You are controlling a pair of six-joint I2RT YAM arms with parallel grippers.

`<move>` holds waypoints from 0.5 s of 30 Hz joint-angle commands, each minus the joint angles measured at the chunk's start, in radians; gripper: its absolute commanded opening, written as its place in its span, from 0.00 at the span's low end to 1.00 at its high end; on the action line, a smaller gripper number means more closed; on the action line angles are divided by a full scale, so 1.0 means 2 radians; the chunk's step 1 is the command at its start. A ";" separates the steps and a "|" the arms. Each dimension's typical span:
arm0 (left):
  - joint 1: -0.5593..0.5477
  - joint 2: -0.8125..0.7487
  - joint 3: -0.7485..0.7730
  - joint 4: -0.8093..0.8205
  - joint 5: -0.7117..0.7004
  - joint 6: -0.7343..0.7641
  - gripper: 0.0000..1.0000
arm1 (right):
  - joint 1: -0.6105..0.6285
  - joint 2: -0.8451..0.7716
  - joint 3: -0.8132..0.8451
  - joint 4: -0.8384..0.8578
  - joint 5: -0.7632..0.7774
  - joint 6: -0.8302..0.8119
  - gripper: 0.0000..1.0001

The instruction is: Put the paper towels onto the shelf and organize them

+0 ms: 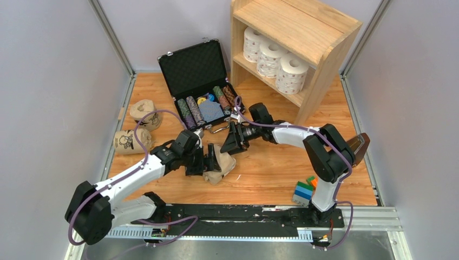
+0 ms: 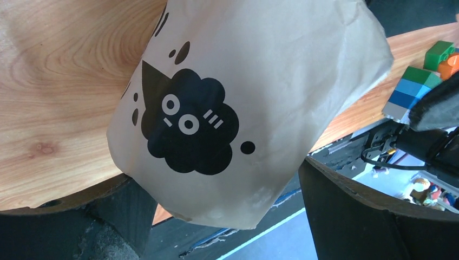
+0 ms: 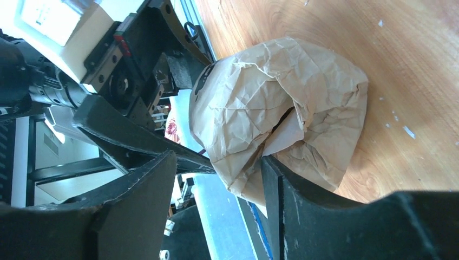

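Open black case (image 1: 197, 70) holding striped chip rows (image 1: 190, 111), coloured toy blocks (image 1: 304, 190), wooden tabletop (image 1: 270, 168)

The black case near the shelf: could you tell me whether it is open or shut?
Open: the black case has its lid raised, showing the poker chips inside.

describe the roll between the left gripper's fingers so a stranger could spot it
Look just in front of the open black case. The tan roll there is between the left gripper's open fingers; the other two tan rolls lie free by the left wall.
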 commanded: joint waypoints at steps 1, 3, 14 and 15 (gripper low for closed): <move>-0.002 0.009 0.000 0.038 0.021 0.006 0.99 | 0.016 -0.008 0.026 0.033 -0.018 0.008 0.58; -0.002 0.011 0.001 0.042 0.025 0.008 0.99 | 0.020 -0.002 0.028 0.035 -0.018 0.010 0.55; -0.002 -0.006 0.001 0.069 0.029 0.019 0.99 | 0.032 -0.007 0.044 0.023 -0.008 -0.001 0.37; -0.002 -0.012 0.000 0.074 0.027 0.020 0.99 | 0.034 -0.009 0.048 0.011 -0.001 -0.010 0.37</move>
